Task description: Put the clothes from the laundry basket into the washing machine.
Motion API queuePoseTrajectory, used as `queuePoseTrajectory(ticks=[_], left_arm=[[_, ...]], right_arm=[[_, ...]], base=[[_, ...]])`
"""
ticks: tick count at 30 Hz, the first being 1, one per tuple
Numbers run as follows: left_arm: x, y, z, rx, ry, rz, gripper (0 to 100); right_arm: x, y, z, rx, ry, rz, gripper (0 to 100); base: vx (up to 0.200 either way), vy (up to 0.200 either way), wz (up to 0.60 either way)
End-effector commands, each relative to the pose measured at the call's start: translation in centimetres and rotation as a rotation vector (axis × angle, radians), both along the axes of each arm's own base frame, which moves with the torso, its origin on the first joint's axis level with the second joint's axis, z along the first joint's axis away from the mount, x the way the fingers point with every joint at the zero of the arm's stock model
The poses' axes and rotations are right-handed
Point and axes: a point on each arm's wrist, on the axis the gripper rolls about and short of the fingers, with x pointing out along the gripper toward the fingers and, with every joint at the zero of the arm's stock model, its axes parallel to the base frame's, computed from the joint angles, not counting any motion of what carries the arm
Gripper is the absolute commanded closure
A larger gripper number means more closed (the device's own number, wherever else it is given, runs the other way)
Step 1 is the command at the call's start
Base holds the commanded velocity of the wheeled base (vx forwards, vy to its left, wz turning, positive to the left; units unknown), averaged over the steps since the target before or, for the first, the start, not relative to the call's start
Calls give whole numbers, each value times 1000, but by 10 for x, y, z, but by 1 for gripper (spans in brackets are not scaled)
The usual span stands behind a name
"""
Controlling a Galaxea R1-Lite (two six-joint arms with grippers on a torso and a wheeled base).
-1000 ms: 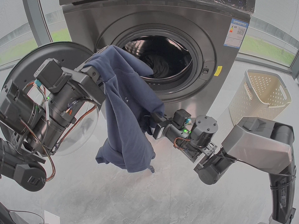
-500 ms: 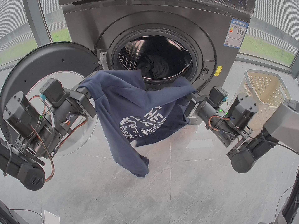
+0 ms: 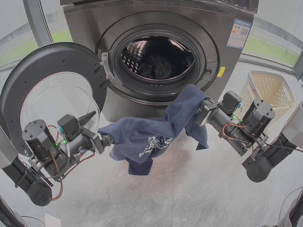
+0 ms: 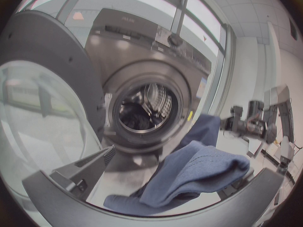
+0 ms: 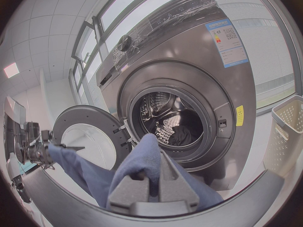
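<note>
The left arm has dropped low in front of the open door [image 3: 53, 63]. The left gripper [image 3: 103, 126] gapes wide, with the navy sweatshirt [image 3: 148, 133] draped over one finger. The right gripper [image 5: 153, 174] is clamped on the other end. The sweatshirt sags between them, just below the washing machine [image 3: 189, 19] opening, with the laundry basket [image 3: 268, 95] to the right.

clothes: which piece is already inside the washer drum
The black garment lying in the drum. The navy shirt is outside, hanging below the opening with the right gripper shut on one end.
</note>
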Motion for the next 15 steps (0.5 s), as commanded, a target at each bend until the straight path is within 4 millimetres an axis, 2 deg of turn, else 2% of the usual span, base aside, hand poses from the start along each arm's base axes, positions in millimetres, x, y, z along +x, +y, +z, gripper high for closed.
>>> queuePoseTrajectory(ticks=[1,7,15], left_arm=[[-14,-1,-59,128,241,-23,0],[-15,2,-84,209,327,-18,0],[-21,2,-89,254,344,-35,0]], right_arm=[[-5,-3,8,13,-16,4,100],[-6,-4,1,-2,6,2,100],[-7,-4,-6,-17,29,-1,100]], base=[[0,0,0],[0,0,0],[0,0,0]])
